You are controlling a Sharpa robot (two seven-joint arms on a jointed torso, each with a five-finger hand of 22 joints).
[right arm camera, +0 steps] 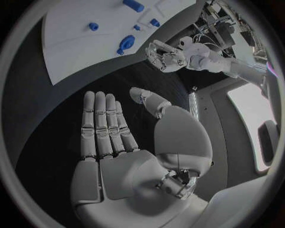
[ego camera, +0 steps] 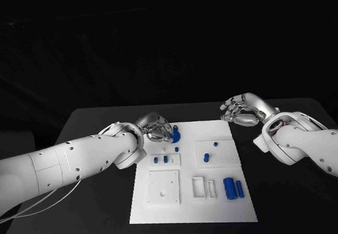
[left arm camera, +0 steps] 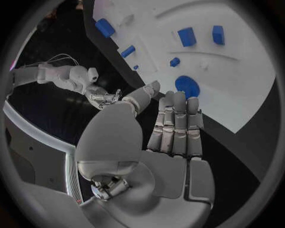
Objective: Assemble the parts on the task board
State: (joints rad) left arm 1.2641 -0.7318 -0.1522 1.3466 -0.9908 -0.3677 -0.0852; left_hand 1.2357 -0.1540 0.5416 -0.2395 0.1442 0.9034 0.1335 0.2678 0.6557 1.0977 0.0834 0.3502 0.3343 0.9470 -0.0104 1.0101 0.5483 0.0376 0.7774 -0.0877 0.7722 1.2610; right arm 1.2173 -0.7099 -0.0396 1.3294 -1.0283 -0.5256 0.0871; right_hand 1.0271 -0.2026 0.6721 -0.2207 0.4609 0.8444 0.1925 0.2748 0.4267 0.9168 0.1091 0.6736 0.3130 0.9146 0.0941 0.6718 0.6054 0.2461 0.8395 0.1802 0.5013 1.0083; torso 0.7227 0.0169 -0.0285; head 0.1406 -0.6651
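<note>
- Left hand (ego camera: pixel 155 127): empty, fingers partly bent, at the far-left corner of the task board (ego camera: pixel 195 208), beside the blue round part (ego camera: pixel 175 131).
- Right hand (ego camera: pixel 242 109): empty, fingers apart, over the black counter (ego camera: pixel 82 213) just past the board's far-right corner.
- Two blue cylinders (ego camera: pixel 233 189): lying side by side on the board's near right.

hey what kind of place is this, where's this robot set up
Probably a robotics lab or test bench. A white task board with small blue parts lies on a black table, black backdrop behind. The left hand and right hand hang partly open near its far end, holding nothing.
</note>
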